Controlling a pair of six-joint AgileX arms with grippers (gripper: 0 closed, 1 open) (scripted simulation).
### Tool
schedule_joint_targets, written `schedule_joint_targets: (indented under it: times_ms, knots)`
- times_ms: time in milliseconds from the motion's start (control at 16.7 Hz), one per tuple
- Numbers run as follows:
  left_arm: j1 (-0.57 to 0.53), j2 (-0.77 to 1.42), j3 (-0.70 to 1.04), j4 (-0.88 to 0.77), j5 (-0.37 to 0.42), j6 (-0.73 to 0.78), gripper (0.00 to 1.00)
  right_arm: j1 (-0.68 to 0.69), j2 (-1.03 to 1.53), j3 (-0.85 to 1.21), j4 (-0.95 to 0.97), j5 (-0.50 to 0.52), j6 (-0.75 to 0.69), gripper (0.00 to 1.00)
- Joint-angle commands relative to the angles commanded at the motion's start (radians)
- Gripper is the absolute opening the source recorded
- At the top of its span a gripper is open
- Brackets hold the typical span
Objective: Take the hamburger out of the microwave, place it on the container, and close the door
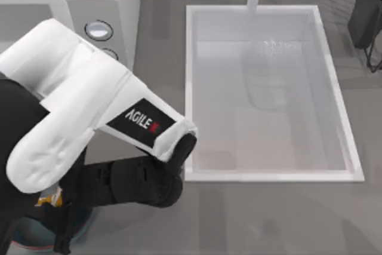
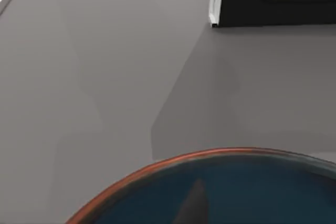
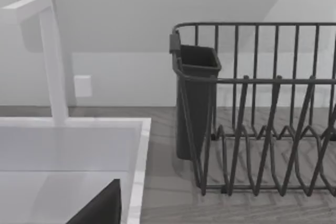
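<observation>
My left arm reaches over the blue container with the hamburger beneath it, seemingly for placement, grip state unclear.

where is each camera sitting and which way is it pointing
Top view: above the table, looking down on the sink, the microwave and my left arm.
Left wrist view: on my left arm, looking down at the container and bare table; dark gripper fingertip at the bottom edge.
Right wrist view: on my right arm, facing the dish rack, faucet and sink rim; dark part at the edge.
Shared: top and right wrist views both show the sink and faucet.
</observation>
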Motion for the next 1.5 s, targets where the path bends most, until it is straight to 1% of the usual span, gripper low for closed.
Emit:
schedule_joint_targets:
  times_ms: [120, 180, 600, 660, 720, 900, 1080, 1200, 1320, 1500]
  knots:
    - [0.000, 0.000, 0.000, 0.000, 0.000, 0.000, 0.98, 0.000, 0.000, 0.000, 0.000, 0.000, 0.000, 1.00]
    - [0.000, 0.000, 0.000, 0.000, 0.000, 0.000, 1.00, 0.000, 0.000, 0.000, 0.000, 0.000, 0.000, 1.00]
    - [0.000, 0.000, 0.000, 0.000, 0.000, 0.000, 1.00, 0.000, 0.000, 0.000, 0.000, 0.000, 0.000, 1.00]
    - [-0.007, -0.050, -0.002, -0.040, -0.021, -0.009, 1.00, 0.000, 0.000, 0.000, 0.000, 0.000, 0.000, 1.00]
    - [-0.007, -0.050, -0.002, -0.040, -0.021, -0.009, 1.00, 0.000, 0.000, 0.000, 0.000, 0.000, 0.000, 1.00]
    - [0.009, -0.096, -0.029, -0.004, -0.002, 0.050, 1.00, 0.000, 0.000, 0.000, 0.000, 0.000, 0.000, 1.00]
    - [0.051, -0.221, -0.096, 0.085, 0.044, 0.203, 1.00, 0.000, 0.000, 0.000, 0.000, 0.000, 0.000, 1.00]
    - [0.091, -0.349, -0.163, 0.173, 0.089, 0.360, 1.00, 0.000, 0.000, 0.000, 0.000, 0.000, 0.000, 1.00]
    - [0.139, -0.506, -0.241, 0.277, 0.143, 0.556, 1.00, 0.000, 0.000, 0.000, 0.000, 0.000, 0.000, 1.00]
    - [0.223, -0.782, -0.378, 0.458, 0.236, 0.914, 1.00, 0.000, 0.000, 0.000, 0.000, 0.000, 0.000, 1.00]
